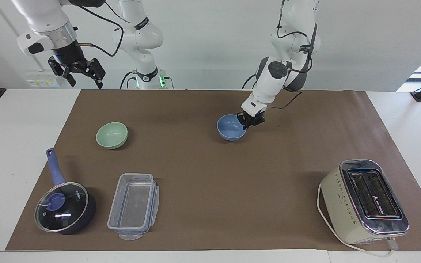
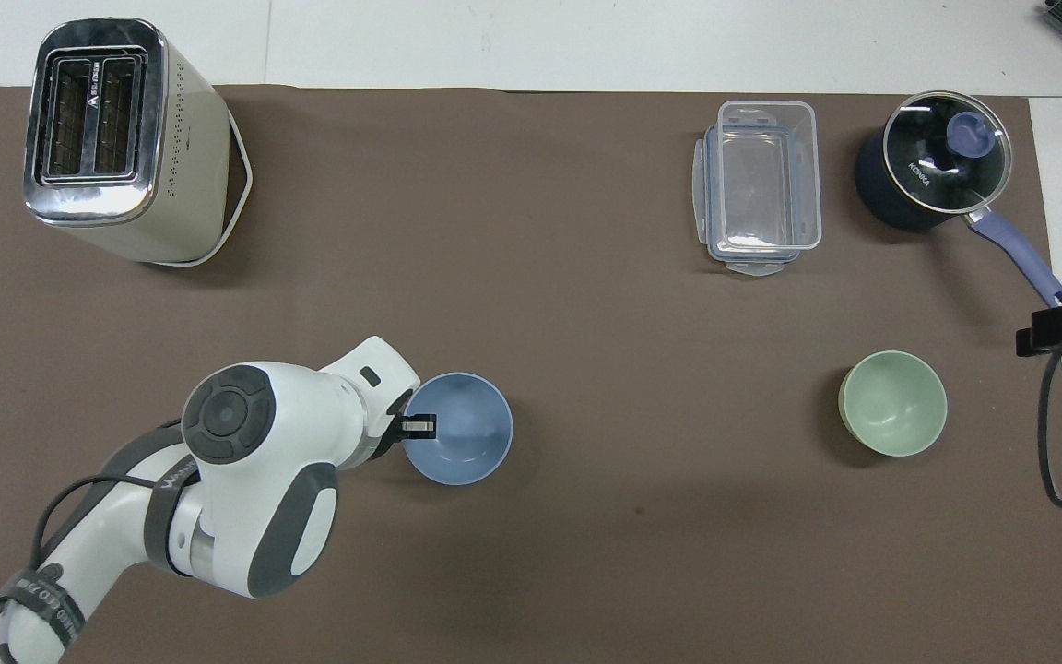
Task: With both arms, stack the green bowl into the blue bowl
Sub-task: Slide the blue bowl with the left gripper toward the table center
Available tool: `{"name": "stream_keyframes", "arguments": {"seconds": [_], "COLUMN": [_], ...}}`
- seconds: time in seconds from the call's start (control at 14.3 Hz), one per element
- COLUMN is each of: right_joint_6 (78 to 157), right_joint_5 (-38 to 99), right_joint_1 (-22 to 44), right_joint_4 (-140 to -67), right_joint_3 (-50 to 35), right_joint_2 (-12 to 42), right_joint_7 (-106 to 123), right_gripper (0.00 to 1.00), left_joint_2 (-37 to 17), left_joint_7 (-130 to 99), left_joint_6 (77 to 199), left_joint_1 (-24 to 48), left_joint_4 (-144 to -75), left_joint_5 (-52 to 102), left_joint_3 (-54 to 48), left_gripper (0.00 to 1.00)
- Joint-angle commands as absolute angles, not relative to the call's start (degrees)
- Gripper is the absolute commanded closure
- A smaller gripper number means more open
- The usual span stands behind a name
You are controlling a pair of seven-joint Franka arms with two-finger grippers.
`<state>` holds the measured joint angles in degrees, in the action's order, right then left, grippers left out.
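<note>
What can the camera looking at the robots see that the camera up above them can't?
Only the facing view shows the right gripper whole, open and raised over the table's edge at the right arm's end, plus the right arm's base.

Only the overhead view looks straight down into the toaster slots and reads the saucepan lid's lettering.

Both show the left gripper shut on the blue bowl rim, the green bowl sitting alone toward the right arm's end, and the clear container.
</note>
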<state>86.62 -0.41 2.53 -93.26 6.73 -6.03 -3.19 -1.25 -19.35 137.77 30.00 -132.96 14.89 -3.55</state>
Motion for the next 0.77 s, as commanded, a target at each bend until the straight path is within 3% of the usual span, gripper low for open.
{"name": "stream_keyframes", "arguments": {"seconds": [0.0,0.14,0.28,0.35,0.49,0.7], "right_joint_6": [87.36,87.28,87.45,87.45,88.06,95.42], "right_joint_5": [0.26,0.26,0.26,0.26,0.26,0.26], "right_joint_1": [1.5,1.49,1.49,1.49,1.15,0.71], "right_joint_4": [-94.57,-94.57,-94.57,-94.66,-94.75,-98.77], "right_joint_3": [6.76,6.77,6.77,6.85,6.86,6.86], "right_joint_2": [-7.12,-7.21,-7.12,-7.03,-6.68,-6.33], "right_joint_7": [-1.93,-1.93,-2.02,-1.85,-1.23,3.84], "right_gripper": [0.0,0.0,0.0,0.0,0.0,0.0], "left_joint_2": [-1.41,-1.49,-1.58,-1.67,-1.41,-0.44], "left_joint_7": [-21.79,-21.97,-22.24,-22.06,-21.45,-21.36], "left_joint_6": [138.96,138.52,137.47,136.33,134.22,131.59], "left_joint_1": [32.25,32.17,31.91,31.64,31.2,29.01], "left_joint_4": [-133.77,-133.51,-132.89,-132.37,-131.58,-128.77], "left_joint_5": [14.24,14.24,14.24,14.24,13.89,9.07], "left_joint_3": [-2.55,-2.55,-2.55,-2.55,-2.37,-2.37], "left_gripper": [1.0,0.67,0.18,0.04,0.0,0.0]}}
